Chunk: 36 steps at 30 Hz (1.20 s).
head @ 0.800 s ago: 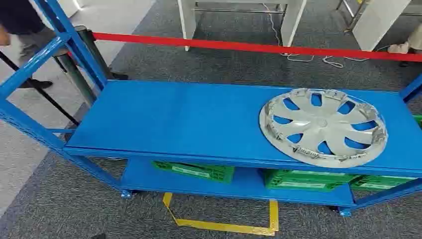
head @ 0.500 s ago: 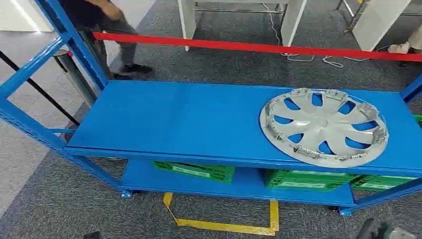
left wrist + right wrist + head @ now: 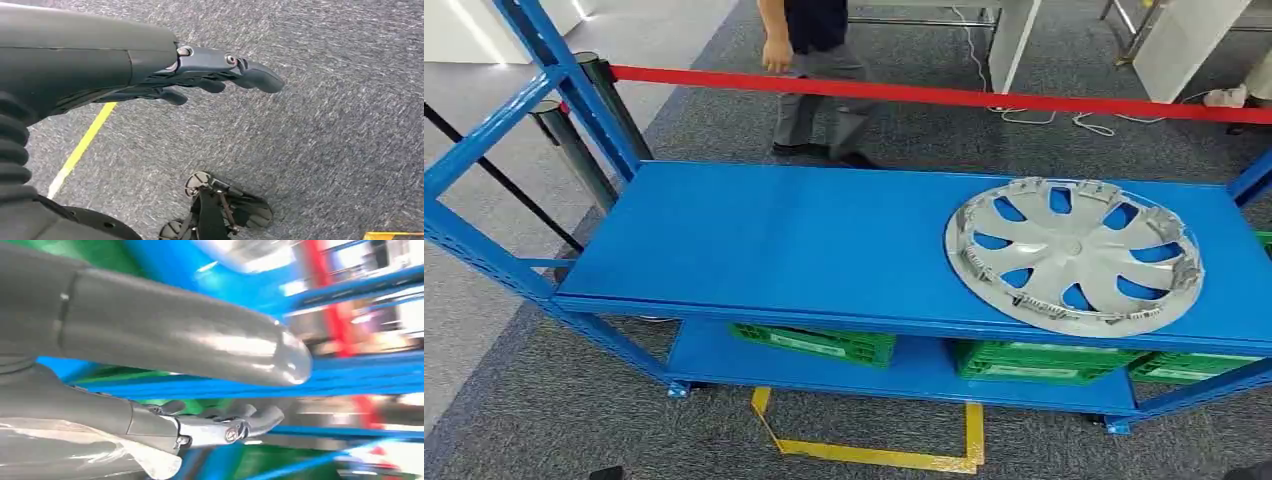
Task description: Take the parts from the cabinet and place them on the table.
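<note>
Left robot hand hangs empty over carpet, fingers loosely extended.

The hubcap looks like silver-painted plastic with a soft satin sheen, sitting on a blue shelf that's smooth painted metal, pretty matt with just a bit of shine. Crates underneath are green ribbed plastic, and the floor is rough grey carpet with glossy yellow tape stuck on it. Left hand has a smooth dark matt plastic look, while the right hand shows shiny grey covers and bare metal bits.
</note>
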Available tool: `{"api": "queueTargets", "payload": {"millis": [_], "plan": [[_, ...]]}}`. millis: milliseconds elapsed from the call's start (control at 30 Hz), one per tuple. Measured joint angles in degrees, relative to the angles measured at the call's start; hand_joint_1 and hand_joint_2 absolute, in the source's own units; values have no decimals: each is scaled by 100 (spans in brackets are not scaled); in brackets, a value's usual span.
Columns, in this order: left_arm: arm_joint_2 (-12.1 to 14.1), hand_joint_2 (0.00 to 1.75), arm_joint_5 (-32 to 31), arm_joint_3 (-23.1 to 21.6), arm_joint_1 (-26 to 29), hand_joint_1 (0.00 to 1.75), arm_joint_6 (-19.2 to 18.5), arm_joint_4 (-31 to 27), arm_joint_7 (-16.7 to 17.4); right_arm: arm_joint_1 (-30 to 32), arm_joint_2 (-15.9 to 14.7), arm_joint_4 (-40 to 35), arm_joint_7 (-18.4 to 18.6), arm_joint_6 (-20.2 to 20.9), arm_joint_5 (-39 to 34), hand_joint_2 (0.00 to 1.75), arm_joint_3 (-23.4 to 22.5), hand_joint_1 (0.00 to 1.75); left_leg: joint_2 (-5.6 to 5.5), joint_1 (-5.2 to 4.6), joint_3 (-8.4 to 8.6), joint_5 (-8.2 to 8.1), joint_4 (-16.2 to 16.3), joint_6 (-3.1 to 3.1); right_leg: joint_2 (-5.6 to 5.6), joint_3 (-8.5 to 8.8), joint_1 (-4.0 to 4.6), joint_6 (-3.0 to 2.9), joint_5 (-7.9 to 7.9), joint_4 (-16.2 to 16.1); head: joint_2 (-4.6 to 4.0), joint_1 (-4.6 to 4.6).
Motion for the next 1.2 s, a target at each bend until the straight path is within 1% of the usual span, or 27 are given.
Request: {"api": "queueTargets", "payload": {"millis": [67,133,267,367,467,567,667,767,900,967,1033,1100,1200], "plan": [[-11,0,-29,39,0,0,11,0,-9,150,214,-765,-131,-153,153,0,75,0,-1,0,0,0,0,0,-2,2,0,0,0,0,0,2],[-26,0,-63,65,1,0,37,0,-7,323,358,-1414,-173,-350,343,0,258,0,0,0,-1,0,-1,0,4,2,-1,0,0,0,0,-2],[-39,0,-124,109,-9,0,39,0,35,547,432,-2286,-173,-585,568,0,725,0,1,-1,0,0,0,0,7,2,-4,1,0,-1,0,2],[-37,0,-144,116,-9,0,39,0,53,627,432,-2628,-175,-708,642,0,929,0,1,-3,0,0,2,1,4,2,-6,1,1,-1,0,0],[-35,0,-183,120,-8,0,37,0,52,773,432,-2980,-199,-823,866,0,1138,0,1,-3,0,-1,3,1,5,2,-5,1,1,-1,0,0],[-35,0,-234,133,-9,0,37,0,52,878,432,-3201,-199,-892,986,0,1301,0,1,-3,1,0,3,1,5,2,-4,1,1,-1,0,0],[-33,0,-291,149,-9,0,33,0,68,956,393,-3349,-99,-990,1108,0,1442,0,1,-3,0,-1,2,0,7,1,-3,1,1,-1,0,0],[-28,0,-365,151,-13,0,2,0,94,930,240,-3332,164,-1010,1114,0,1464,0,1,-3,0,-1,2,1,5,2,-3,1,1,-1,0,0],[-26,0,-385,151,-12,0,-7,0,140,874,54,-3259,287,-1010,1099,0,1458,0,1,-3,0,0,2,1,5,4,-4,1,1,-1,0,0],[-22,0,-459,151,-12,0,-31,0,142,815,-68,-3194,475,-1001,1176,0,1456,0,1,-3,0,-1,2,1,6,5,-4,2,1,-1,0,0],[-7,0,-531,151,-13,0,-199,0,173,682,-329,-2957,816,-878,1309,0,1458,0,1,-3,-3,-1,3,1,7,7,-6,4,2,-2,0,-2],[20,0,-599,146,-14,0,-370,0,217,521,-626,-2704,980,-662,1414,0,1462,0,1,-4,-1,0,3,2,5,8,-8,7,4,-2,0,0],[63,0,-662,146,-13,0,-446,0,282,273,-1070,-2453,1231,-433,1569,0,1578,0,1,-7,-2,0,6,2,6,8,-10,7,5,-2,0,0]]}}
